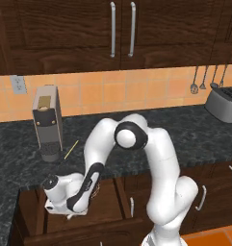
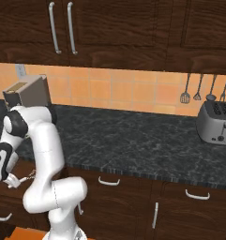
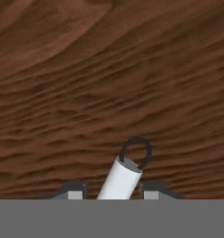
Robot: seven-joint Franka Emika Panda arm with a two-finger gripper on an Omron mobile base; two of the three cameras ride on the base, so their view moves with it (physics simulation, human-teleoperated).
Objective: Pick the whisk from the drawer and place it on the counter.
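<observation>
Whisk [image 3: 124, 174]: slim white-grey handle ending in a small dark wire ring, lying low inside the open dark-brown drawer [image 1: 108, 202] against its wood bottom, between the hand's [image 3: 112, 191] fingertips, grip not discernible.

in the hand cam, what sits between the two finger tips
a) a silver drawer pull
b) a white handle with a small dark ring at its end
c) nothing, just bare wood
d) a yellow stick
b: in the hand view the whisk shows its white handle with a dark end ring, lying between the tips of the gripper over the drawer wood.
</observation>
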